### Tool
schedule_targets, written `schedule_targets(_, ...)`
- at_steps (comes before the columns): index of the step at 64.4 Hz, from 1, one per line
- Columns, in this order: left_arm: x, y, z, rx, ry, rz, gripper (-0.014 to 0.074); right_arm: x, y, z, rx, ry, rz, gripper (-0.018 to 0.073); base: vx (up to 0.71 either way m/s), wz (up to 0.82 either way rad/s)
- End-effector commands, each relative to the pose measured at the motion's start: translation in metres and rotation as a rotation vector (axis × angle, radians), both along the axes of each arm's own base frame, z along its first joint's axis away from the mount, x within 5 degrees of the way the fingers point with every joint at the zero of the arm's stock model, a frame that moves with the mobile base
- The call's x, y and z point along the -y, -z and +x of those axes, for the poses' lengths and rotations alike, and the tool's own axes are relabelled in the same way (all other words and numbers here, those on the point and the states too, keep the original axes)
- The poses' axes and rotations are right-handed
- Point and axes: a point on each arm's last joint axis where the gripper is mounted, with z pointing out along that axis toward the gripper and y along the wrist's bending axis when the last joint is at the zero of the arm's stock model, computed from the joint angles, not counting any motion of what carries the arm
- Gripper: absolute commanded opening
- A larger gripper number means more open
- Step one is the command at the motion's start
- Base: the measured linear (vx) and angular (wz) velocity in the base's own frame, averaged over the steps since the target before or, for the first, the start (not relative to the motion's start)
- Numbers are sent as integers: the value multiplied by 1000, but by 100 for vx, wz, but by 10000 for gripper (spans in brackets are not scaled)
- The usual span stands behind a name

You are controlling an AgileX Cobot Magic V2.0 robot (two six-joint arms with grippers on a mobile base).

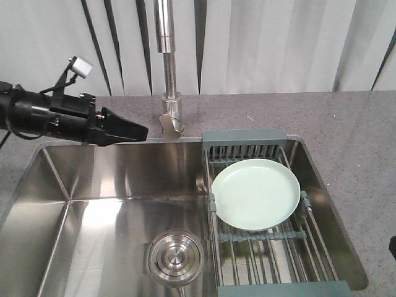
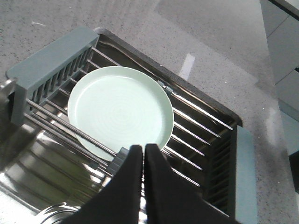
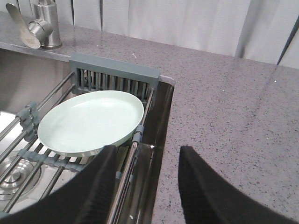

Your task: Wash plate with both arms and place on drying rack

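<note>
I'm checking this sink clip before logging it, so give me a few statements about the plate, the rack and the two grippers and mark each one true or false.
1. The plate lies on the rack. True.
2. The left gripper has its jaws spread wide around the plate's rim. False: its jaws are shut together and hold nothing, clear of the plate.
3. The right gripper is open. True: its jaws stand apart with nothing between them.
4. The plate sits in the sink basin over the drain. False: it is on the rack, at the right side of the sink, and the drain is uncovered.
5. The tap is running water onto the plate. False: no water shows, and the tap stands left of the rack.
</note>
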Motion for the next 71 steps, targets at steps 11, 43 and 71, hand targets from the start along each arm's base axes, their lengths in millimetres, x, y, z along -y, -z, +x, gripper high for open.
schedule_targets(11,21,-9,29,51,74,-71,-7,1,-15,2,90,11,4,323,0,0)
schedule_targets(43,26,25,83,58,76,-67,-7,1,-15,2,90,11,4,323,0,0)
schedule_targets(71,29,8,110,145,54,-109,-6,1,-15,2,90,11,4,323,0,0)
